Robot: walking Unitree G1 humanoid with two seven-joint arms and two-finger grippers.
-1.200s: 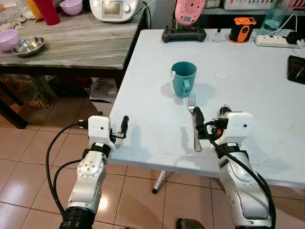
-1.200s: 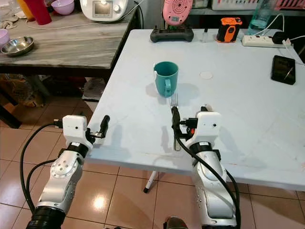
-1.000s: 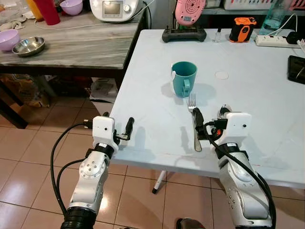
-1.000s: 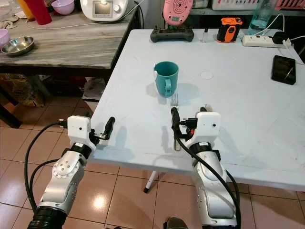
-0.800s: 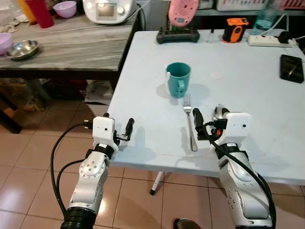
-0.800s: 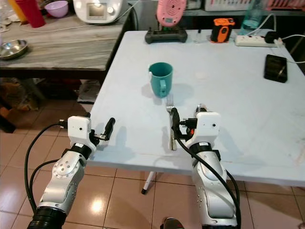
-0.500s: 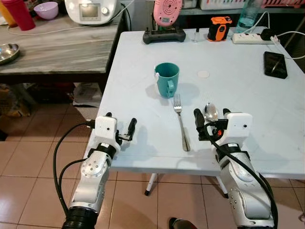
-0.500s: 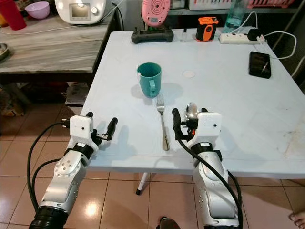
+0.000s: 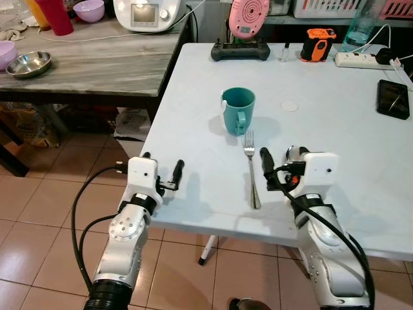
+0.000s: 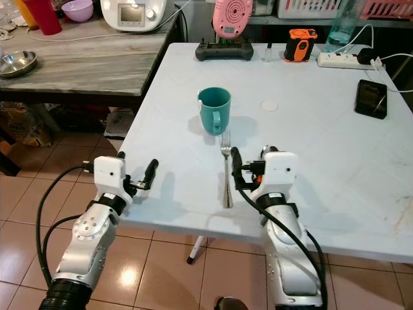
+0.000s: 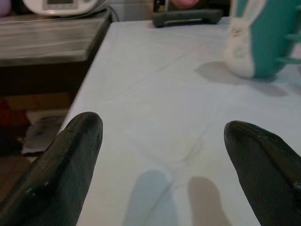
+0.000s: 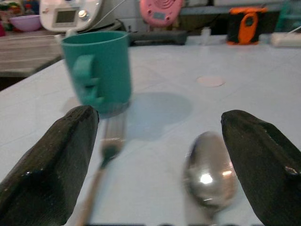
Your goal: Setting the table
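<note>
Right wrist view, teal mug (image 12: 99,70), fork (image 12: 101,162), spoon (image 12: 209,174) alongside

Teal mug (image 9: 238,110), silver fork (image 9: 251,169)

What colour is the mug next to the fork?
The mug is teal green, clearest in the left eye view; a white rabbit figure shows on it in the left wrist view.

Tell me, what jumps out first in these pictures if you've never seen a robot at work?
Two silver arms reach over the near edge of a pale table, each ending in two open black fingers: the left gripper at the table's near left edge, the right gripper over a spoon. Between them lies a fork, and just beyond it stands a teal cup.
</note>
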